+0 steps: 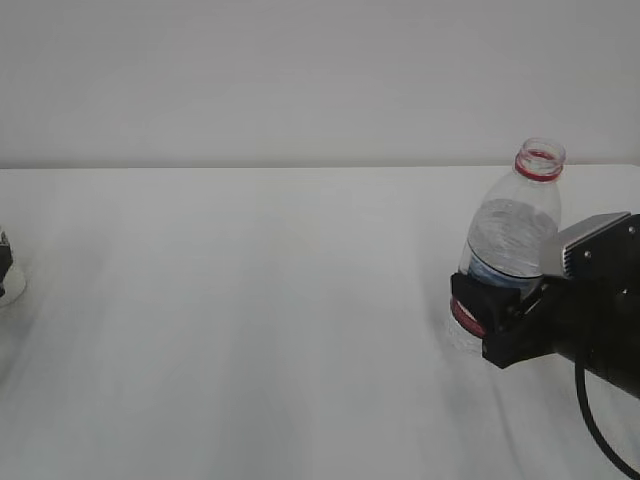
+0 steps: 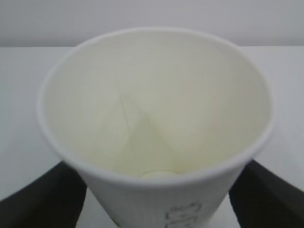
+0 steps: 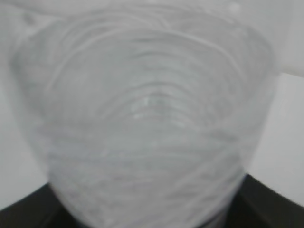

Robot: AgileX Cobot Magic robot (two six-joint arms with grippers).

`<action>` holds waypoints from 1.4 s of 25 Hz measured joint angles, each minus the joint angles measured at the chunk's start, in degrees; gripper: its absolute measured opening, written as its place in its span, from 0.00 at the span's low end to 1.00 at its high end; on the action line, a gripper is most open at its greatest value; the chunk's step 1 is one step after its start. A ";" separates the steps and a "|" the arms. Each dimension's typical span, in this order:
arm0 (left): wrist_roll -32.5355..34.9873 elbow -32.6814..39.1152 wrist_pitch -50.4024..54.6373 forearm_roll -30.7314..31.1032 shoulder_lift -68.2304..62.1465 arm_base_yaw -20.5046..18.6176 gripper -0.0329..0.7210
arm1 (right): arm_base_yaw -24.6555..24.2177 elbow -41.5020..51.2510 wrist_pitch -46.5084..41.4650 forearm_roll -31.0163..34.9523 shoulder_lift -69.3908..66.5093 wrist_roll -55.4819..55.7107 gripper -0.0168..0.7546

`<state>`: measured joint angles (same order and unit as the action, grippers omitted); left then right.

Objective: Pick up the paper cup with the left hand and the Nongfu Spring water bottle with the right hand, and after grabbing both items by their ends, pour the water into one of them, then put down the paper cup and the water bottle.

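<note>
Standing near the table's (image 1: 250, 330) right edge, the Nongfu Spring water bottle (image 1: 515, 240) is clamped by the right hand (image 1: 500, 310) around its label.
At the left edge, the left hand's (image 2: 152, 209) jaws flank the paper cup (image 2: 156, 118); contact unclear.

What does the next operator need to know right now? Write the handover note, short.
Left gripper: jaws either side of the paper cup; whether they grip it cannot be told. Cup upright, no water visible in it.
Right gripper: jaws around the lower body of the Nongfu Spring water bottle, which stands upright at the table's right, uncapped, holding water.
Done: both arms at their items.
Left: lift, pour, set both down.
</note>
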<state>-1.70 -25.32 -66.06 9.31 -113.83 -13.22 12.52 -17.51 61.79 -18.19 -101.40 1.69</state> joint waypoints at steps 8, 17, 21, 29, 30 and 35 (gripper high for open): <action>-0.84 -2.31 0.00 0.24 -1.86 0.00 0.95 | 0.00 0.00 0.00 -0.84 0.00 0.68 0.65; -1.05 -3.20 0.00 0.24 -4.32 0.00 0.95 | 0.00 0.00 0.00 -0.89 0.00 0.68 0.65; -1.05 -4.38 0.00 0.24 -4.40 0.00 0.95 | 0.00 0.00 0.00 -0.89 0.00 0.68 0.65; -1.05 -5.10 0.00 0.24 -4.53 0.00 0.95 | 0.00 0.00 0.00 -0.89 0.00 0.78 0.65; -1.05 -5.10 0.00 0.24 -4.53 0.00 0.94 | 0.00 0.00 0.00 -0.89 0.00 0.78 0.65; -1.05 -5.10 0.00 0.71 -4.58 0.00 0.82 | 0.00 0.00 0.00 -0.89 0.00 0.78 0.65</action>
<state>-2.76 -30.42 -66.06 10.02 -118.41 -13.22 12.52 -17.51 61.79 -19.07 -101.40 2.47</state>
